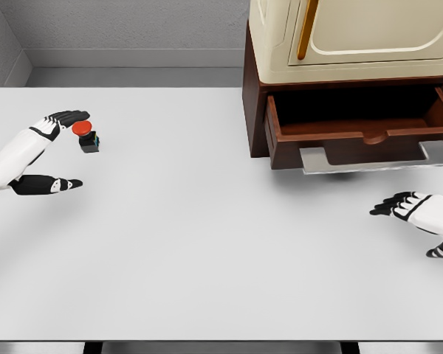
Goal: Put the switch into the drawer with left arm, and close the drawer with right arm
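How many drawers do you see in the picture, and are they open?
1. The drawer is at the upper right, pulled open under the cream cabinet, with a grey handle in front. No others show; the cabinet runs past the picture's edge.

arms: white, smooth | left hand point(50, 151): black fingers | right hand point(410, 221): black fingers

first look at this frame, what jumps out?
The open brown drawer at upper right, pulled out under a cream cabinet with a grey handle across its front. Next, the small switch with its red button at far left on the white table, right by the fingertips of the open left hand. The right hand rests open at the right edge, below the drawer.
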